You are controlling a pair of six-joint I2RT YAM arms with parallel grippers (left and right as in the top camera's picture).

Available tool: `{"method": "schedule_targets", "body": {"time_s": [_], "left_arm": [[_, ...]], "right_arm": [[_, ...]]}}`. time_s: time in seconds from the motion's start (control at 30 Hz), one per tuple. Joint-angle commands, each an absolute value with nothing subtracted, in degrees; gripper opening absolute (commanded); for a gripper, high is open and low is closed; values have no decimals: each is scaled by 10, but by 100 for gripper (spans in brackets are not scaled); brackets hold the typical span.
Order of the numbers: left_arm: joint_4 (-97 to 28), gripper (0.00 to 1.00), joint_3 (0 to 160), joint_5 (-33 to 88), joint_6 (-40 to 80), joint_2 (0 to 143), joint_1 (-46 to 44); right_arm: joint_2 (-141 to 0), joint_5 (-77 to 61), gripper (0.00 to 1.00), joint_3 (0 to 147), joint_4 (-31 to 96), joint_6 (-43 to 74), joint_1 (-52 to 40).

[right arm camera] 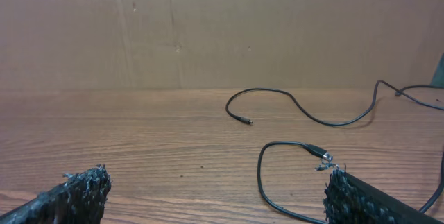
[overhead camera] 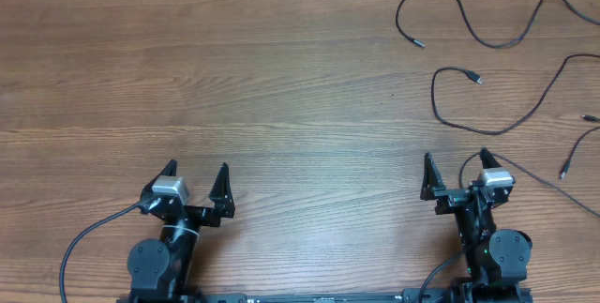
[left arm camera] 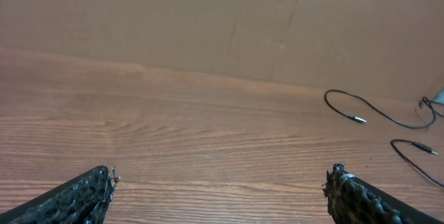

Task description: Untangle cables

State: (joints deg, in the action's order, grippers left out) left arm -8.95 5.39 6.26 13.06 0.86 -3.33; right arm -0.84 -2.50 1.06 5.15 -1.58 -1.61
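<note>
We find both arms at the near edge of the table [overhead camera: 281, 87], well apart from each other. The left gripper [overhead camera: 197, 170] stands with its jaws spread wide and nothing between them. Its wrist view shows the fingers [left arm camera: 80, 196] at the lower corners with bare wood in the gap. The right gripper [overhead camera: 457, 160] is likewise released, jaws wide, holding nothing. Its fingers [right arm camera: 73, 195] frame wood and part of a black cord.

The cables [overhead camera: 506, 46] lie loose on the far right part of the table, on the right arm's side and well apart from the left gripper. We count at least two long black cords laid in open curves, not coiled, plus further ends entering from the right edge. One cord loops near the far edge and ends in a plug [overhead camera: 418, 44]. A second curves nearer to the right gripper, and its plug [right arm camera: 320, 153] lies ahead of that gripper's right finger, not touching it. Whether the cords cross beyond the right edge we cannot tell. A brown board [left arm camera: 208, 23] stands behind the table.
</note>
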Motion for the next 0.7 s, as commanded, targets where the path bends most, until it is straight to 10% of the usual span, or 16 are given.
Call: {"method": "schedule_targets", "body": {"time_s": [0.0,0.67], "left_arm": [[-83,100,41,44,138,2,-29],[-35,100,15,-23,137,2,-29]], "right_arm": [[-2,-20,100,5,48,-20,-19],[-2,-20,100,5,48,-20,-19]]}}
